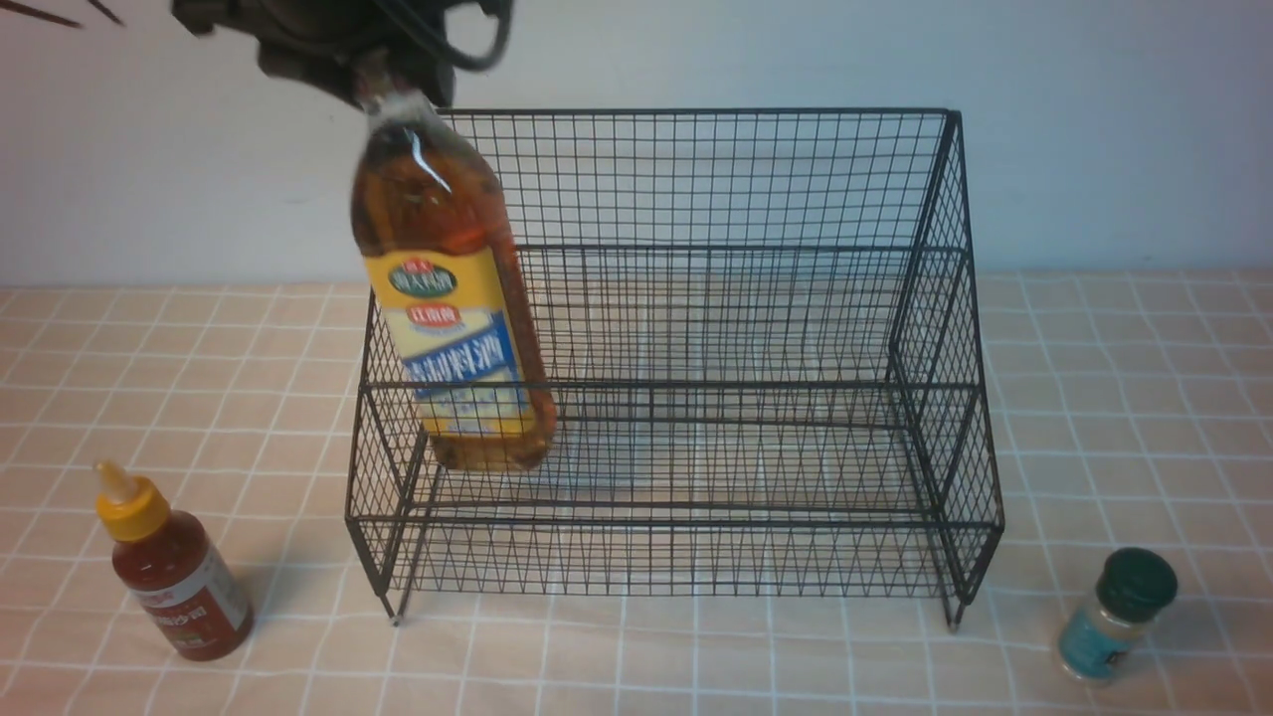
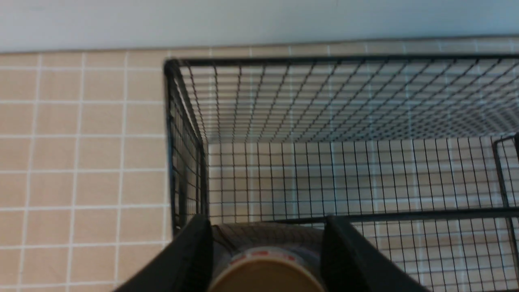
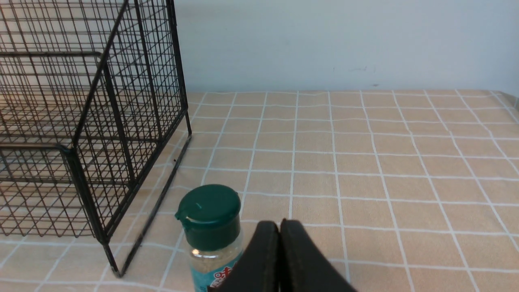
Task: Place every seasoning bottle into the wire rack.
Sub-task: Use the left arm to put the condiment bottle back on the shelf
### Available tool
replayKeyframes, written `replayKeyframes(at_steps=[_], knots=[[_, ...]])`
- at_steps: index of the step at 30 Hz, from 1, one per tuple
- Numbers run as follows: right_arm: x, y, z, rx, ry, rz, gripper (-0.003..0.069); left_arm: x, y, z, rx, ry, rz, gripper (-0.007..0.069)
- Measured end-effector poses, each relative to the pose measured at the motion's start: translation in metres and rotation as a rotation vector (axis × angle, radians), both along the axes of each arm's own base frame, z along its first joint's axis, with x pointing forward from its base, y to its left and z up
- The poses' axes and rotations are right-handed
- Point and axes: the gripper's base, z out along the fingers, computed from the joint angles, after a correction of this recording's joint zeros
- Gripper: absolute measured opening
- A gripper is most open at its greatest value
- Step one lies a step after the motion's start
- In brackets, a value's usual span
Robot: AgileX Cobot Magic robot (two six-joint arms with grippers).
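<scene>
Well, at the far left the red bottle stands on its base on the checked cloth, yellow nozzle up, in front of the rack's left corner and apart from it. Next comes my left claw, high up near the wall. It is closed on the neck of the tall bottle. In the left wrist view my left claw has a black finger on either side of the gold cap, parted only as far as the neck keeps them. The tall bottle hangs tilted, neck up and to the left, label facing front, with its base low at the left end of the rack, level with the lower tier. I cannot tell whether the base touches the wire. From that wrist the rack shows its left back corner and the mesh beyond. The rack's middle and right parts hold nothing. Right of its front right foot the shaker stands upright on the cloth, green cap on. My right claw is out of the front view. Its own camera shows its fingers pressed together on nothing, just beside the shaker, with the rack's right side wall near.
</scene>
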Motion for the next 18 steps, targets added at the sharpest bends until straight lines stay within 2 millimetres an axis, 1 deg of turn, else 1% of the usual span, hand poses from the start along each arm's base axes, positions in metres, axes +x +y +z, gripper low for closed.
replayKeyframes(at_steps=[2, 5, 9, 11, 14, 15, 16, 17, 18], knots=[[0.000, 0.000, 0.000, 0.000, 0.000, 0.000, -0.0011, 0.003, -0.003, -0.009, -0.014, 0.032, -0.007, 0.0314], [0.000, 0.000, 0.000, 0.000, 0.000, 0.000, -0.0011, 0.004, -0.007, -0.013, -0.038, 0.053, -0.015, 0.0311], [0.000, 0.000, 0.000, 0.000, 0.000, 0.000, -0.0011, 0.003, -0.010, -0.014, -0.038, 0.056, -0.023, 0.0311], [0.000, 0.000, 0.000, 0.000, 0.000, 0.000, -0.0011, 0.003, -0.013, -0.014, -0.042, 0.049, -0.030, 0.0336], [0.000, 0.000, 0.000, 0.000, 0.000, 0.000, -0.0011, -0.001, -0.014, -0.007, -0.056, 0.028, -0.037, 0.0397], [0.000, 0.000, 0.000, 0.000, 0.000, 0.000, -0.0011, -0.004, -0.013, -0.003, -0.061, 0.017, -0.040, 0.0411], [0.000, 0.000, 0.000, 0.000, 0.000, 0.000, -0.0011, -0.004, -0.013, -0.003, -0.061, 0.017, -0.040, 0.0414], [0.000, 0.000, 0.000, 0.000, 0.000, 0.000, -0.0011, -0.011, -0.010, 0.008, -0.064, -0.010, -0.042, 0.0436], [0.000, 0.000, 0.000, 0.000, 0.000, 0.000, -0.0011, -0.012, -0.010, 0.009, -0.064, -0.014, -0.043, 0.0437]])
